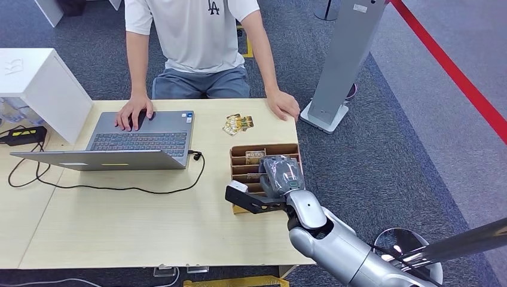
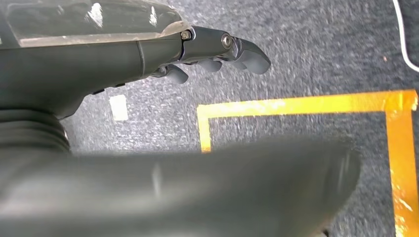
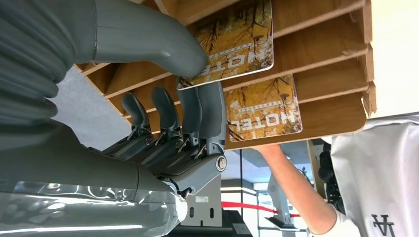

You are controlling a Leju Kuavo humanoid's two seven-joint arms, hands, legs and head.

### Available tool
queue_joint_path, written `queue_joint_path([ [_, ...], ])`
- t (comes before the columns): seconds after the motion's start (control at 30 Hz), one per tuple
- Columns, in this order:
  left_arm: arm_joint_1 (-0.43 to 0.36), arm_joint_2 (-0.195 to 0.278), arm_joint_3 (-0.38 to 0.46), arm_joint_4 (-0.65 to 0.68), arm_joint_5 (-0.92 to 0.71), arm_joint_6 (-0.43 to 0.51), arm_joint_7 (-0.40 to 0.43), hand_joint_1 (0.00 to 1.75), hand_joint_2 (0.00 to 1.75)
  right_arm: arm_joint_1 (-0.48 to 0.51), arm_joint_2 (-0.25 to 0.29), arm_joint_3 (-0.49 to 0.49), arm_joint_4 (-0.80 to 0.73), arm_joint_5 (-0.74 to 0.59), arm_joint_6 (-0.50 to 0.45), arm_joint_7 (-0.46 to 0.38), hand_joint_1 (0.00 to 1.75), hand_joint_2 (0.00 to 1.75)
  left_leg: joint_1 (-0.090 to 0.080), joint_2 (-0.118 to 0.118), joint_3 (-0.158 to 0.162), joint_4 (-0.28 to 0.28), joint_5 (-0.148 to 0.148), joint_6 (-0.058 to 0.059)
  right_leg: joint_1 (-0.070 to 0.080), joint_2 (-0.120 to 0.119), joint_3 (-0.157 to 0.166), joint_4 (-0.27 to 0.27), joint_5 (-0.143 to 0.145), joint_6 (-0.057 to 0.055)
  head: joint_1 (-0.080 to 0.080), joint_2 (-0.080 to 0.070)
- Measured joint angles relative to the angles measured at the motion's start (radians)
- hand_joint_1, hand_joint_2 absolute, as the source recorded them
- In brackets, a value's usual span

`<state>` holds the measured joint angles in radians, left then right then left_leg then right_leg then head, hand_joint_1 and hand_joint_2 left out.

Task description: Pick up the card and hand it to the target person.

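Observation:
My right hand (image 1: pixel 281 173) reaches down into the slotted wooden card holder (image 1: pixel 239 153) at the table's right edge. In the right wrist view the thumb (image 3: pixel 163 44) and fingers (image 3: pixel 197 108) pinch a yellow hotel card (image 3: pixel 242 37) that still sits in its slot. A second hotel card (image 3: pixel 264 111) stands in the neighbouring slot. The person (image 1: pixel 197 36) sits across the table. My left hand (image 2: pixel 163 54) hangs over the carpet, fingers apart, holding nothing.
A few loose cards (image 1: pixel 238 124) lie beyond the holder, near the person's hand (image 1: pixel 284 104) on the table edge. A laptop (image 1: pixel 137 140) with a black cable (image 1: pixel 119 188) and a white box (image 1: pixel 36 84) occupy the left. A grey stand (image 1: pixel 344 66) rises right of the table.

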<state>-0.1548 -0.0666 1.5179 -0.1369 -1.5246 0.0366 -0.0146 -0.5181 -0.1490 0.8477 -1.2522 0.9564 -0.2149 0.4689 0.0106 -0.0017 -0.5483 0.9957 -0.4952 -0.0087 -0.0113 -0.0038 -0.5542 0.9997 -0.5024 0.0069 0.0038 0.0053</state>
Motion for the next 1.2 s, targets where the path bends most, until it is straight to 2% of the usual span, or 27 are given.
queue_joint_path([
  [0.17, 0.001, 0.000, 0.000, 0.000, 0.002, -0.025, -0.008, 0.00, 1.75, 0.001, -0.002, 0.001, -0.005, 0.000, 0.000, 0.006, 1.38, 1.75, 0.000, 0.000, 0.000, 0.000, 0.000, 0.000, 0.000, 0.000, 0.000, 0.000, 0.000, 0.000, 0.001, 0.000],
  [0.43, 0.004, 0.001, 0.011, 0.000, 0.029, -0.007, -0.017, 0.00, 1.75, 0.001, -0.009, -0.004, -0.039, 0.002, -0.005, 0.011, 1.38, 1.75, 0.000, 0.000, 0.000, 0.000, 0.000, 0.000, 0.000, 0.000, 0.000, 0.000, 0.000, 0.000, 0.000, 0.000],
  [0.77, 0.010, 0.001, 0.016, 0.000, 0.050, 0.001, -0.017, 0.00, 1.75, 0.011, -0.057, -0.057, -0.224, 0.035, -0.053, 0.036, 1.38, 1.75, 0.000, 0.000, 0.000, 0.000, 0.000, 0.000, 0.000, 0.000, 0.000, 0.000, 0.000, 0.000, 0.001, 0.000],
  [1.0, 0.011, 0.001, 0.016, 0.000, 0.050, -0.001, -0.017, 0.00, 1.75, 0.042, -0.086, -0.104, -0.357, 0.109, -0.150, 0.002, 1.38, 1.75, 0.000, 0.000, 0.000, 0.000, 0.000, 0.000, 0.000, 0.000, 0.000, 0.000, 0.000, 0.000, 0.000, 0.000],
  [1.2, 0.011, 0.000, 0.016, 0.000, 0.046, -0.025, -0.018, 0.00, 1.75, 0.068, -0.095, -0.132, -0.406, 0.155, -0.227, -0.042, 1.38, 1.75, 0.000, 0.000, 0.000, 0.000, 0.000, 0.000, 0.000, 0.000, 0.000, 0.000, 0.000, 0.000, 0.000, 0.000],
])
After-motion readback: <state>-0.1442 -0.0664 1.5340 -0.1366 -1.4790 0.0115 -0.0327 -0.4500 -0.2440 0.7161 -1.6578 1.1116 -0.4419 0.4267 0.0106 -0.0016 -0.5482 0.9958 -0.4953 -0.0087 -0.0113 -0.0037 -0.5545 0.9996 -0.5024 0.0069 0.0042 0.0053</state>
